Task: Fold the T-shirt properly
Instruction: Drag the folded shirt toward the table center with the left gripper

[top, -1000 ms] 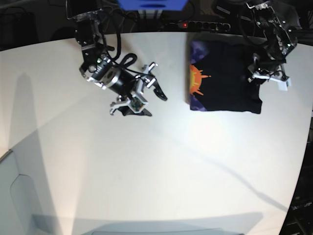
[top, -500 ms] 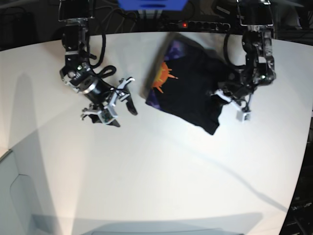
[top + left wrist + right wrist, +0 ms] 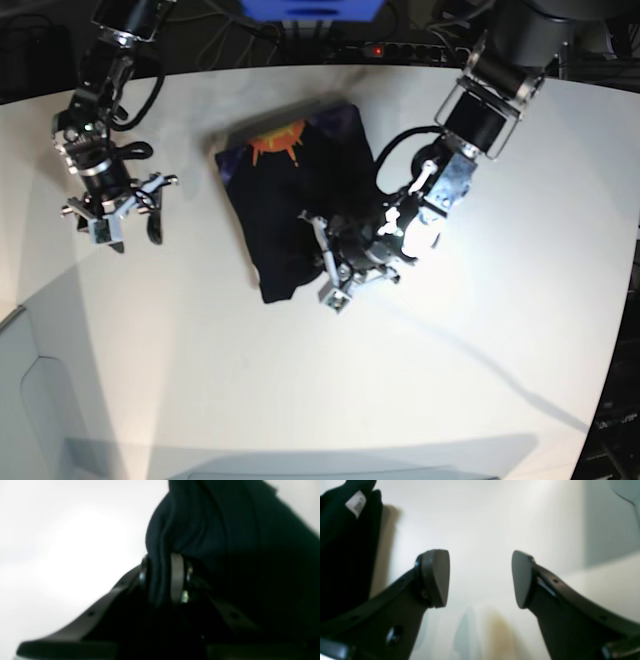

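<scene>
Left claw (image 3: 335, 272), clamped on the T-shirt (image 3: 295, 195), has dragged it leftward; right claw (image 3: 112, 215) gapes wide.

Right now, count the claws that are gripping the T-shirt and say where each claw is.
1. The left claw is clamped on the T-shirt at its near edge. The right claw is open, off to the side, holding nothing.

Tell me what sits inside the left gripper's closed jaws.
A bunched fold of the black cloth T-shirt is pinched in the left gripper. The dark fabric hides the inner pad faces; only the grey pad edge shows.
</scene>
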